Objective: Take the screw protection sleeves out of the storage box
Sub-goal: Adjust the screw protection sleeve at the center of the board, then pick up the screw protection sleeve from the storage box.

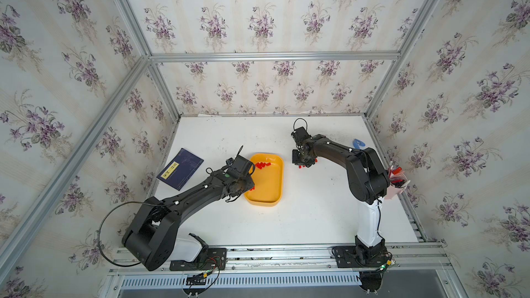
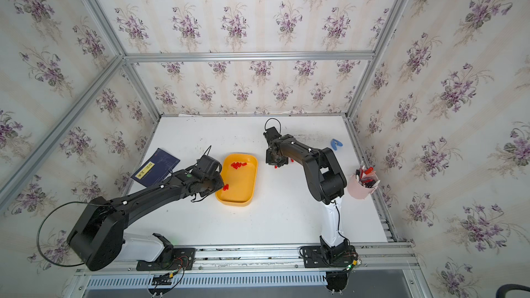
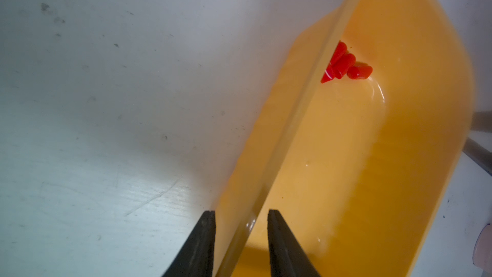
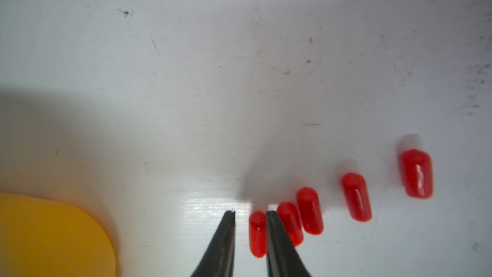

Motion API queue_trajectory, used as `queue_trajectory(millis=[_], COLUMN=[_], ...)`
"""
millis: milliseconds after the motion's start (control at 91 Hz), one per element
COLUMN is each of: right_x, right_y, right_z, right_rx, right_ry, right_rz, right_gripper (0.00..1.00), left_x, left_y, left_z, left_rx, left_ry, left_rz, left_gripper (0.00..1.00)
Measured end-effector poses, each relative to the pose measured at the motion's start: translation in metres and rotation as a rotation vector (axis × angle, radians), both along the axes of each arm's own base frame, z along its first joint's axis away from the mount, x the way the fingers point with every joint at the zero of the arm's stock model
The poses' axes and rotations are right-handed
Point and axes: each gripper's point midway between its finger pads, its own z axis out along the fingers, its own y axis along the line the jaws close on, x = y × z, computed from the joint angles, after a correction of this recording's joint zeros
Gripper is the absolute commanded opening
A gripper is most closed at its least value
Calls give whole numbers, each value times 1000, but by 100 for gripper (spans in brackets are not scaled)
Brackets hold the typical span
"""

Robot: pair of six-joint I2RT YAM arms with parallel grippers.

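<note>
The yellow-orange storage box (image 1: 268, 190) (image 2: 239, 187) lies at mid table. Several red screw protection sleeves (image 1: 261, 165) (image 2: 237, 165) cluster at its far end, and a few more (image 3: 346, 63) lie against its left wall. My left gripper (image 3: 241, 210) straddles that wall, one finger outside and one inside, part open. Right of the box, several sleeves (image 4: 356, 197) lie in a row on the table. My right gripper (image 4: 250, 212) hangs low over them, open. One sleeve (image 4: 257, 233) lies on the table between its fingers, against one and apart from the other.
A dark blue booklet (image 1: 180, 172) lies at the left edge. A pale pink cup (image 2: 362, 186) with red-capped pens stands at the right edge beside my right arm. A small blue clip (image 2: 336, 143) lies at the back right. A corner of the box (image 4: 53, 235) shows near my right gripper.
</note>
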Motion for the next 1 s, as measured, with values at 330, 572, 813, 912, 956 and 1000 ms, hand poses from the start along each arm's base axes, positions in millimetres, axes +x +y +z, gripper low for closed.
queue_trajectory(millis=[330, 572, 813, 912, 956, 1000], right_x=[12, -1, -48, -58, -62, -65], right_y=[7, 39, 84, 90, 95, 100], right_z=[52, 100, 95, 92, 93, 95], right_rx=[56, 184, 277, 303, 314, 328], right_ry=[-114, -187, -103, -72, -65, -60], right_rz=[7, 80, 176, 174, 185, 185], right_gripper=[29, 30, 30, 31, 31, 31], left_x=[0, -2, -12, -15, -16, -17], left_y=[0, -1, -10, -11, -11, -11], left_z=[-1, 1, -1, -1, 0, 2], left_rx=[0, -21, -53, -63, -67, -71], left_ry=[1, -1, 15, 16, 13, 10], left_rz=[0, 12, 8, 12, 12, 12], left_gripper=[39, 44, 45, 46, 46, 46])
